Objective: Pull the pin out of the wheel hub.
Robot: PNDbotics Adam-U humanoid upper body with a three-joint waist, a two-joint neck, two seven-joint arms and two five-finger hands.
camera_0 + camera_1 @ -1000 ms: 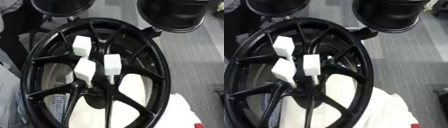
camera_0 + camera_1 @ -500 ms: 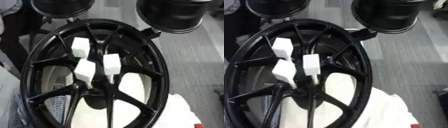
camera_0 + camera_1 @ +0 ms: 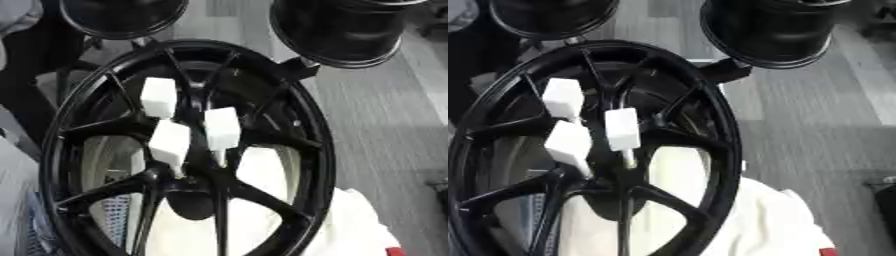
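Black wheel hub (image 3: 188,150) upright, centre frame. 3 white block-headed pins (image 3: 221,129) seated at hub centre, among spokes. No hands visible, so hand state indeterminable. Extraction judged outstanding for the 3 pins showing.

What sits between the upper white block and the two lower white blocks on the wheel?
In the left eye view, only black spokes of the wheel separate the upper white block from the two lower ones.
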